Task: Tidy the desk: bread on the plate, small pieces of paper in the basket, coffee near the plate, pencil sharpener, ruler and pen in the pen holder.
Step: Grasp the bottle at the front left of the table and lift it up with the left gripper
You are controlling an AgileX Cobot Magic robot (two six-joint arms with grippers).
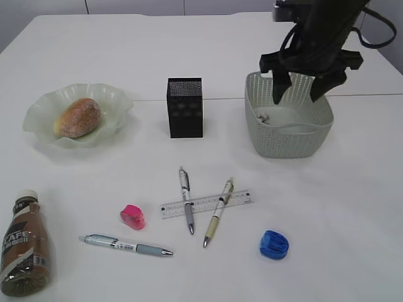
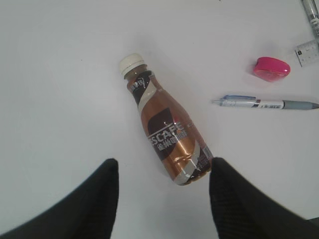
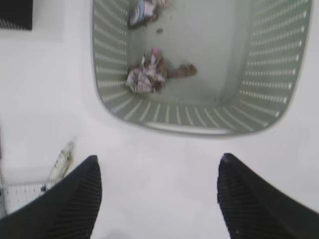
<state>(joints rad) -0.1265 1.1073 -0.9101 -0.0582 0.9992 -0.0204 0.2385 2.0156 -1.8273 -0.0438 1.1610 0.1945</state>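
The bread (image 1: pixel 79 117) lies on the pale green plate (image 1: pixel 113 100) at the left. The coffee bottle (image 1: pixel 24 251) lies on its side at the front left; it also shows in the left wrist view (image 2: pixel 164 132). My left gripper (image 2: pixel 164 162) is open with the bottle's base well below its fingers, not gripped. My right gripper (image 1: pixel 296 99) is open and empty over the grey basket (image 1: pixel 286 141), which holds crumpled paper pieces (image 3: pixel 144 77). The ruler (image 1: pixel 203 204), three pens (image 1: pixel 186 200) (image 1: pixel 218 212) (image 1: pixel 126 245), a pink sharpener (image 1: pixel 133 216) and a blue sharpener (image 1: pixel 274 244) lie on the table.
The black mesh pen holder (image 1: pixel 185 108) stands upright between the plate and the basket. Two pens lie across the ruler. The white table reaches to all but the top edge of the exterior view.
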